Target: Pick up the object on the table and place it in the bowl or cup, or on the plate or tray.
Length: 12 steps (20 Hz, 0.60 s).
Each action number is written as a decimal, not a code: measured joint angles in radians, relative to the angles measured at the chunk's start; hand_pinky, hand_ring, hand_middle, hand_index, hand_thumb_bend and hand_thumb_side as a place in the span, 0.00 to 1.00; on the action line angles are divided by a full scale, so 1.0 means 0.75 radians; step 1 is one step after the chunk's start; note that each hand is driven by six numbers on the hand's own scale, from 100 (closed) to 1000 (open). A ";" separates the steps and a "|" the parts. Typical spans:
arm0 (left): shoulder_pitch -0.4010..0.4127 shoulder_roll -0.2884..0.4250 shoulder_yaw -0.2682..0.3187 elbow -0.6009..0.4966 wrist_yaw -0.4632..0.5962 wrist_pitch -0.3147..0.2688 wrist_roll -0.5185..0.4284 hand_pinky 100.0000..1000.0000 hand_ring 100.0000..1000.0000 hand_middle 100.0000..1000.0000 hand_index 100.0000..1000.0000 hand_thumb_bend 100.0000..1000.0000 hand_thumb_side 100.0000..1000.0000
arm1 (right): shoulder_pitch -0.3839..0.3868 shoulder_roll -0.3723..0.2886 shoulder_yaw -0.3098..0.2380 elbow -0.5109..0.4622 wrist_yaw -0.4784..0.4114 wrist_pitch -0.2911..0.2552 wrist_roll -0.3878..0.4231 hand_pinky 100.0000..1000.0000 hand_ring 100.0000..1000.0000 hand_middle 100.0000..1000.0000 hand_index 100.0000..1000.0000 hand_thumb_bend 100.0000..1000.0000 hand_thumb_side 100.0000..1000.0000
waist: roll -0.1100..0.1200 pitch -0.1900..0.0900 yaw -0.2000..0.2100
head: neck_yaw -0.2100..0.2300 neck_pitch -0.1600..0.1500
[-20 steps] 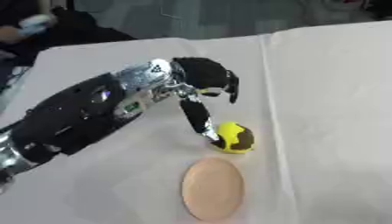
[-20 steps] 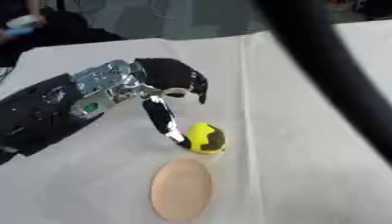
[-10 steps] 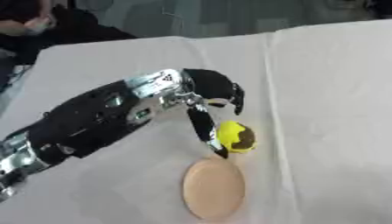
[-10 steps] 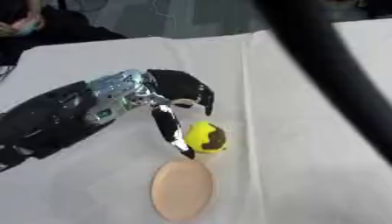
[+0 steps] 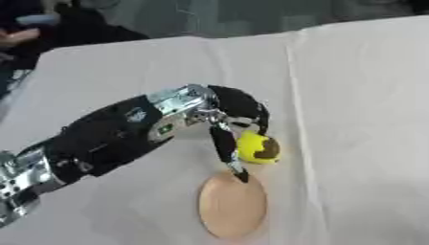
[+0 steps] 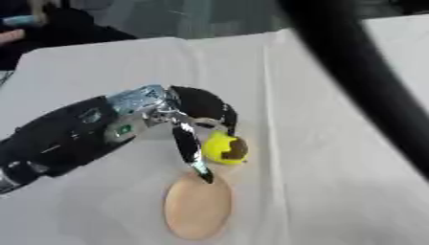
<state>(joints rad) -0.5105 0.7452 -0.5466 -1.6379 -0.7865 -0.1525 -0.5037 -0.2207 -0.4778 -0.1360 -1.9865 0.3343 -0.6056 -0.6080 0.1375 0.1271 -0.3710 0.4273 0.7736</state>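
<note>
A small yellow ball-like object with a dark brown patch (image 5: 256,148) sits between the thumb and curled fingers of my left hand (image 5: 231,115), resting on the table. The thumb (image 5: 226,148) reaches straight down along the object's left side, its tip at the far rim of a flat tan plate (image 5: 232,205). The black fingers curl over the object's top and far side. The plate lies on the white cloth right below the hand. My right hand does not show, only a dark blurred bar (image 6: 360,81) crossing the right eye view.
A white cloth (image 5: 360,95) with a long crease covers the table. A person in dark clothes sits at the far left edge (image 5: 42,28). Bare cloth lies to the right of the plate and object.
My left hand has moved down around the yellow object, which has stayed in place. The thumb tip now reaches the plate's far rim.
</note>
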 measured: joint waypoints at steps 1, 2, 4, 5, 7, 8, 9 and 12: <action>0.000 0.000 -0.002 0.005 -0.004 -0.003 0.000 0.54 0.71 0.70 0.73 0.64 0.56 | 0.000 0.000 0.000 0.000 0.000 0.000 0.000 0.40 0.43 0.48 0.59 0.50 0.59 | 0.000 0.001 0.000 | 0.003 0.000; 0.000 -0.001 -0.004 0.009 -0.007 -0.005 0.000 0.48 0.65 0.68 0.72 0.62 0.53 | 0.000 0.000 0.000 0.000 0.000 0.000 0.000 0.40 0.43 0.48 0.59 0.50 0.59 | 0.000 0.002 0.000 | 0.006 0.000; 0.000 -0.001 -0.004 0.013 -0.014 -0.009 0.004 0.41 0.58 0.64 0.71 0.59 0.52 | 0.000 0.000 0.000 0.000 0.000 0.000 0.000 0.40 0.43 0.48 0.59 0.50 0.59 | 0.000 0.002 -0.001 | 0.006 0.000; 0.000 -0.001 -0.004 0.016 -0.018 -0.012 0.007 0.25 0.45 0.51 0.66 0.44 0.56 | 0.000 0.000 0.000 0.000 0.000 0.000 0.000 0.40 0.43 0.48 0.58 0.50 0.59 | 0.000 0.002 -0.001 | 0.006 0.000; 0.000 -0.006 -0.004 0.019 -0.019 -0.014 0.021 0.06 0.32 0.41 0.60 0.28 0.67 | 0.000 0.000 0.000 0.000 0.000 0.000 0.000 0.40 0.43 0.48 0.58 0.50 0.59 | 0.000 0.002 -0.001 | 0.006 0.000; 0.000 -0.008 -0.004 0.019 -0.018 -0.014 0.033 0.05 0.30 0.40 0.60 0.27 0.68 | 0.000 0.000 0.000 0.000 0.000 0.000 0.000 0.40 0.43 0.48 0.58 0.50 0.59 | 0.000 0.002 -0.001 | 0.006 0.000; 0.001 -0.009 -0.004 0.020 -0.016 -0.013 0.045 0.00 0.19 0.29 0.54 0.19 0.75 | 0.000 0.000 0.000 0.000 0.000 0.000 0.000 0.40 0.43 0.48 0.58 0.50 0.59 | 0.000 0.002 0.000 | 0.006 0.000; 0.002 -0.010 -0.004 0.021 -0.004 -0.002 0.076 0.00 0.11 0.22 0.49 0.17 0.76 | 0.000 0.000 0.000 0.000 0.000 0.000 0.000 0.40 0.43 0.48 0.58 0.49 0.58 | 0.000 0.002 0.002 | 0.006 0.000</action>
<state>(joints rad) -0.5089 0.7380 -0.5499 -1.6218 -0.7897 -0.1538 -0.4470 -0.2208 -0.4778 -0.1359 -1.9865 0.3344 -0.6056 -0.6080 0.1376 0.1286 -0.3697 0.4320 0.7736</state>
